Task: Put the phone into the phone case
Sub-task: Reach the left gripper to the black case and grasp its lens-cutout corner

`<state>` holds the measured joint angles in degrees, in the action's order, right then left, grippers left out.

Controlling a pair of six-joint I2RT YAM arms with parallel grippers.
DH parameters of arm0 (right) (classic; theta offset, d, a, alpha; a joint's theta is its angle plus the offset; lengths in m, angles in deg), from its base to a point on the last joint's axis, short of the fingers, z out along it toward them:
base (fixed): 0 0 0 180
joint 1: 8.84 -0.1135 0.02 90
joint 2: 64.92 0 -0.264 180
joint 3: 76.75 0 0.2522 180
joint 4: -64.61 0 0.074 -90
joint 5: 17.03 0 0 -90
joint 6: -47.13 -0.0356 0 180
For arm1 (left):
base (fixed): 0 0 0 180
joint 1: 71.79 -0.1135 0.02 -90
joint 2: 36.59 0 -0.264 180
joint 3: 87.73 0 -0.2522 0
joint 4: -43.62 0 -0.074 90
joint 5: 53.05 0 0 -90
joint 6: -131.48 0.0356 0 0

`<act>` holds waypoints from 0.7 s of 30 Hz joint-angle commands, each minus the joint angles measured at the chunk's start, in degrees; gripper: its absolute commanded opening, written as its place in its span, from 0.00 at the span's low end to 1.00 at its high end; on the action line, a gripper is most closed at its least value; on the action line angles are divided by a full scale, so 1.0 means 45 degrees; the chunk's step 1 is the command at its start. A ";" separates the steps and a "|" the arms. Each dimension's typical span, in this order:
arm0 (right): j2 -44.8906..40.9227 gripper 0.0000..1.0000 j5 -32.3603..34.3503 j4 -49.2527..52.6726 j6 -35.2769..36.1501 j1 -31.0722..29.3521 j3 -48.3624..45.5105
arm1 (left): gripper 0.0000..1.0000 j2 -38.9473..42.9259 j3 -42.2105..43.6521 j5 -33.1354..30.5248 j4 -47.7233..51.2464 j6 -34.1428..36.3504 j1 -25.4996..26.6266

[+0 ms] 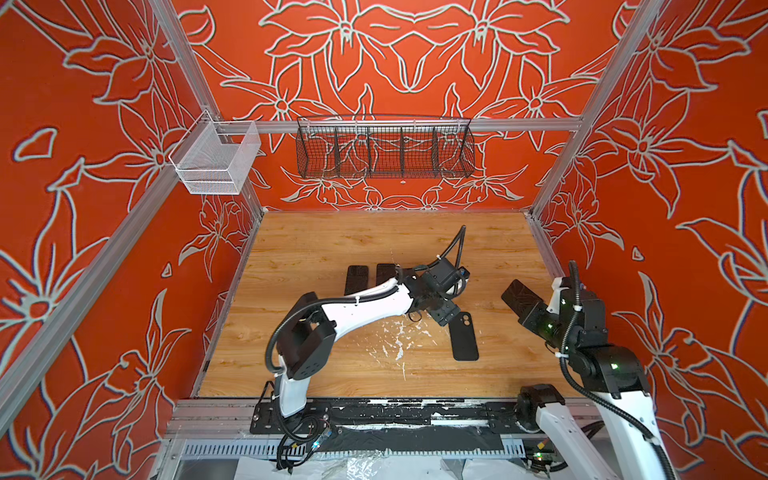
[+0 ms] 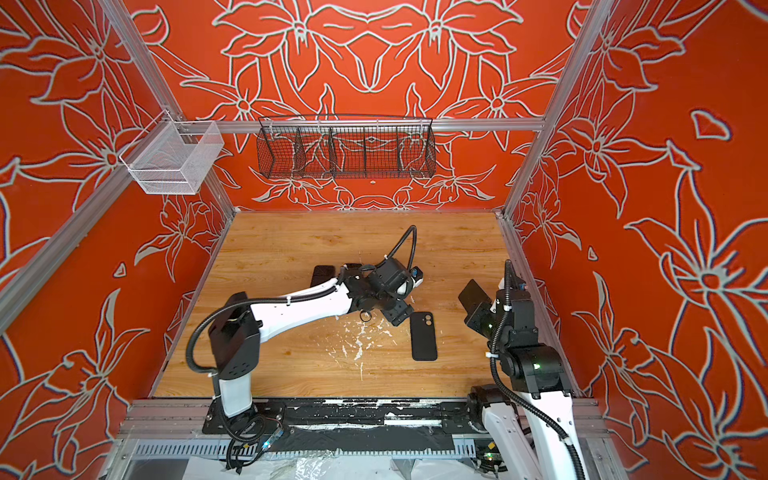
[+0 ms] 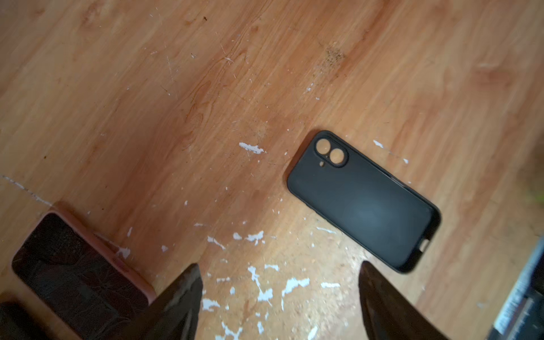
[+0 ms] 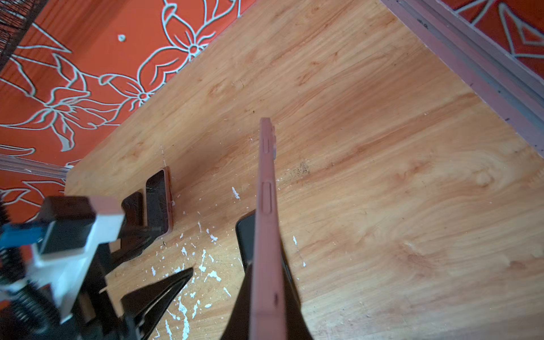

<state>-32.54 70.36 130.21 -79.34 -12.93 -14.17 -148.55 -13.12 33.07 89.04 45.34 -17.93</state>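
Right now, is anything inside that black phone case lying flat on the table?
No phone sits in the black case: the wooden table shows straight through both of its camera holes. Whatever lies beneath the rest of the case is covered by its dark back.

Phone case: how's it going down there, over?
Left hand open, beside phone case. Case flat on table, empty. Right hand shut on phone, off the table. Two spare phones lie apart, farther back.
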 commanded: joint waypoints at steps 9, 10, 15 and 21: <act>-0.0492 0.00 0.0264 0.0461 0.0409 0.0036 0.0403 | 0.88 -0.4028 -0.3883 -0.0476 0.1092 0.1445 0.0176; -0.0533 0.00 0.0275 0.0476 0.0428 0.0038 0.0383 | 0.88 -0.4308 -0.4162 -0.0502 0.1144 0.1466 0.0197; -0.0765 0.00 0.0230 0.0516 0.0432 0.0048 0.0246 | 0.87 -0.5669 -0.5479 -0.0632 0.1794 0.1545 0.0273; -0.0885 0.00 0.0169 0.0459 0.0614 0.0040 0.0333 | 0.81 -0.6264 -0.5940 -0.0568 0.1956 0.1447 0.0308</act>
<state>-35.90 70.60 133.24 -77.61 -12.93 -14.17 -174.39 -38.83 30.62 94.99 50.84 -16.99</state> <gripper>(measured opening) 0.104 0.816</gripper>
